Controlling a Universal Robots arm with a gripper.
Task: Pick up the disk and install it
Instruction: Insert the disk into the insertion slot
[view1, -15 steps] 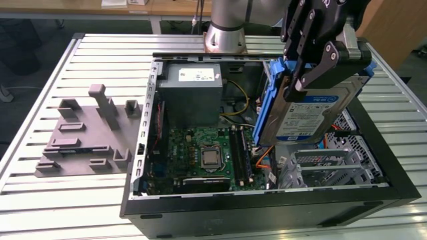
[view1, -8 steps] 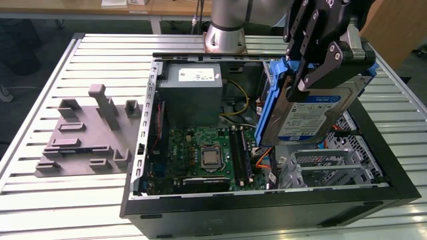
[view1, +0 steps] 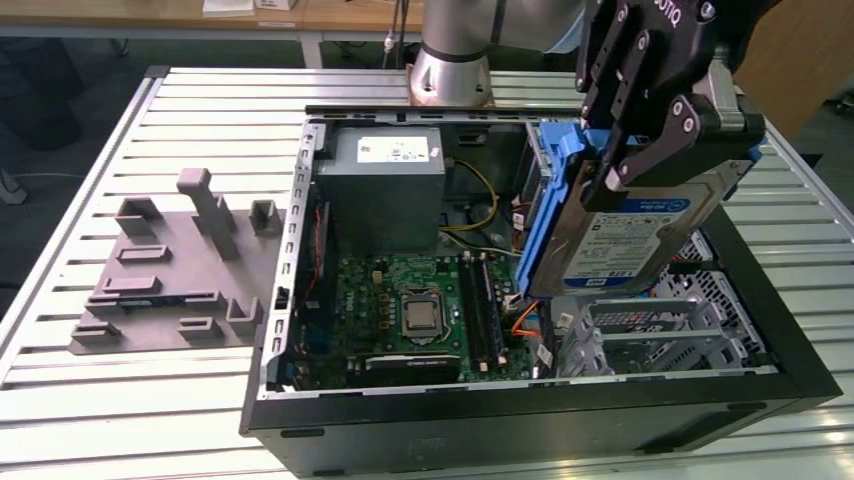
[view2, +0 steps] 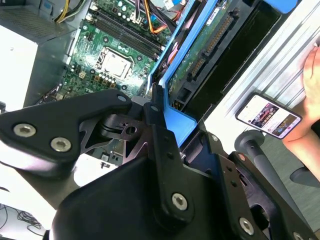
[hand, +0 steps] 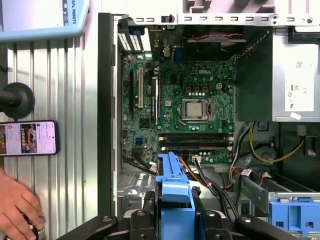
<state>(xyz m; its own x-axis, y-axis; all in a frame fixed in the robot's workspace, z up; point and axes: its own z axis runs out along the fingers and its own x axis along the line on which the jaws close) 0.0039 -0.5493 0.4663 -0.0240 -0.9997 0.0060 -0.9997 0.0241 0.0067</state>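
Note:
The disk (view1: 638, 232), a silver drive with a white-and-blue label in a blue plastic bracket (view1: 550, 225), hangs tilted on edge over the exterior view's right half of the open computer case (view1: 534, 420). My gripper (view1: 638, 150) is shut on the disk's upper end, one black finger (view1: 663, 135) lying across its labelled face. In the second wrist view the disk's green circuit-board side (view2: 202, 52) and blue bracket (view2: 176, 122) run away from the fingers (view2: 156, 117). In the first wrist view the bracket (hand: 172, 182) sticks out from the gripper (hand: 172, 220) above the case.
Inside the case lie the motherboard (view1: 414, 310), a grey power-supply box (view1: 387, 190) and a metal drive cage (view1: 661, 325) beneath the disk. A grey fixture (view1: 167, 270) sits on the slatted table (view1: 80, 400). A phone (hand: 30, 137) and a person's hand (hand: 15, 205) rest beside the case.

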